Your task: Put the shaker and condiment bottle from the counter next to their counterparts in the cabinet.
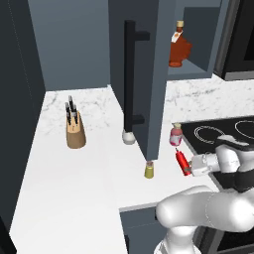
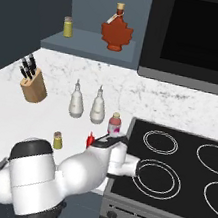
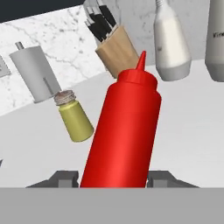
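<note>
So the cabinet (image 1: 149,74) is taking up the biggest chunk of the scene, a tall dark blue-grey unit with its door swinging open and showing that long black bar handle (image 1: 130,74). On its shelf, a maple-leaf shaped orange-red bottle (image 2: 116,31) with a tan stopper is sitting next to a small yellow shaker (image 2: 68,26), pretty well apart from each other.

Below that, the counter (image 1: 64,188) is stretching out in white marble, running up to the black stovetop (image 2: 181,169) on the right.

On the counter, a wooden knife block (image 1: 75,129) is standing toward the back left. In the right base view, two white bottles (image 2: 77,100) are standing side by side near the wall, and a pink tan-capped jar (image 2: 114,123) is sitting just in front of them, right by the stove edge.

The condiment bottle (image 3: 124,131), all red with the pointy nozzle, is standing between the claw's fingers (image 3: 159,178), and the gripper (image 1: 190,166) looks clamped on its lower body, with a dark fingertip showing tight on either side in the hand view. It's near the front edge of the counter, close to the stove. Can't tell whether its base is touching the surface.

The shaker (image 1: 149,170), that tiny yellow one with the tan cap, is standing on the counter just left of the red bottle, not touching it.
</note>
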